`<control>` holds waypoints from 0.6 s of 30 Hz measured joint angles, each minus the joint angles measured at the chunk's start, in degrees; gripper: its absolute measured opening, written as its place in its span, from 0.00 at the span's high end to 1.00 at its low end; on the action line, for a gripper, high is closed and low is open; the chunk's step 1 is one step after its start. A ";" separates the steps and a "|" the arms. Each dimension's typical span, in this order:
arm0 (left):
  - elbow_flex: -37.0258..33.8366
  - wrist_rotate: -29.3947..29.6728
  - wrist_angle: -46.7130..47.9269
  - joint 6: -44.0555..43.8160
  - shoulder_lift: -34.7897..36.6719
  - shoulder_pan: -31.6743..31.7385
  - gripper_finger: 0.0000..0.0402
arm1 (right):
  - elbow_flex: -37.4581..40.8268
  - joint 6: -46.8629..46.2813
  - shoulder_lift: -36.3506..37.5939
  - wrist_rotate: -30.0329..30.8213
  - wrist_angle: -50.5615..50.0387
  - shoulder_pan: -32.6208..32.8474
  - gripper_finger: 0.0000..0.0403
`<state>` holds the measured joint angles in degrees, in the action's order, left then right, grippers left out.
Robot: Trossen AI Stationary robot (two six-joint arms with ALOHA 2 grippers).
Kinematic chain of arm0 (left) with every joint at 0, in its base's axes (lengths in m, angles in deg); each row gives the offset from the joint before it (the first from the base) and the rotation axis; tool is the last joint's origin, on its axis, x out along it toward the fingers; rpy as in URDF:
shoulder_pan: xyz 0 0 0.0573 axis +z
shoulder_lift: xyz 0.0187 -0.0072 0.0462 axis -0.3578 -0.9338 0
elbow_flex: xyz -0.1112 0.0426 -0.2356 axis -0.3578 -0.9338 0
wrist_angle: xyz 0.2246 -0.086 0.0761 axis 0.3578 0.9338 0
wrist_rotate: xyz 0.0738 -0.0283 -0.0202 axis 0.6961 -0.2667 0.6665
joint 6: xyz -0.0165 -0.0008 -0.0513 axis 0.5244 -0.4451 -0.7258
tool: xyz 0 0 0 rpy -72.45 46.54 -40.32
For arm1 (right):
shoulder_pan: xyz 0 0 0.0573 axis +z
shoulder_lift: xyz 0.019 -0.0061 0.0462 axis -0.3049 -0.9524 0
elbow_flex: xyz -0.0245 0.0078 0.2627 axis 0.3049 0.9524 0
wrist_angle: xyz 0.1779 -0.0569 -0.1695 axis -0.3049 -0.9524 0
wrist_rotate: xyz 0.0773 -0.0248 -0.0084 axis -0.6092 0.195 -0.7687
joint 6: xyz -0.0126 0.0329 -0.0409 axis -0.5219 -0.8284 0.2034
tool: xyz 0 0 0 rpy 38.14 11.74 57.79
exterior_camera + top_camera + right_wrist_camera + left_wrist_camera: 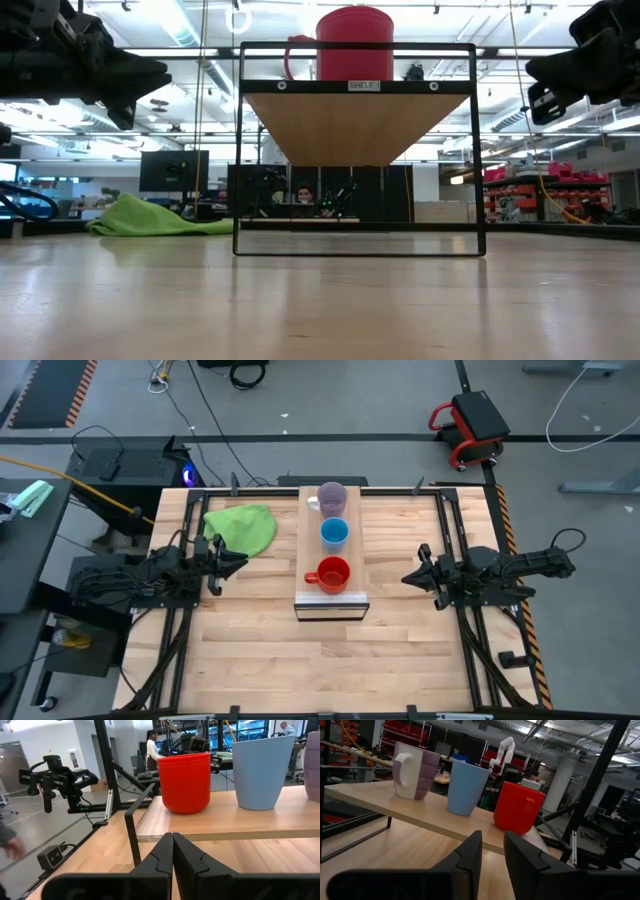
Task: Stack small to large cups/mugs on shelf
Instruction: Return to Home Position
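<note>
Nearest the low camera lay the wooden tabletop (pixel 320 300). Beyond it stood the shelf (pixel 310 530) on its thin dark frame, with a small tag on the front edge that seemed to read SHELF.

On the plank the red mug (pixel 333 574) stood closest to that front edge, then the light-blue cup (pixel 334 533), then the pale purple mug (pixel 332 497) at the far end. All three stood upright in a single row, apart from one another and not nested. Judged by the wrist views, the red one was the shortest, so the row fits a small-to-large order.

Both arms hung to either side of the shelf, well apart from it, probably to leave the cups undisturbed. The left gripper (pixel 238 561) showed only a narrow gap between its fingers and held nothing. The right gripper (pixel 408 577) had its fingers pressed together, also empty.

A green cloth (pixel 243 528) lay on the table toward the far left, beside the shelf.
</note>
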<state>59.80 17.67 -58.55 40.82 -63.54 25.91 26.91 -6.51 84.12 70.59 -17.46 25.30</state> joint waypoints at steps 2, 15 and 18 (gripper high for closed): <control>0.00 -0.01 0.00 0.00 0.00 0.01 0.78 | 0.00 -0.04 0.00 0.00 0.00 0.00 0.97; -0.02 -0.02 -0.02 -0.01 0.00 0.01 0.77 | 0.00 -0.06 0.00 0.00 0.02 0.00 0.97; -0.02 -0.02 -0.02 0.00 0.00 0.00 0.78 | 0.00 -0.06 0.00 0.00 0.02 0.00 0.97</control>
<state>59.78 17.65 -58.58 40.82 -63.54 25.91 26.91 -6.57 84.12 70.59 -17.44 25.30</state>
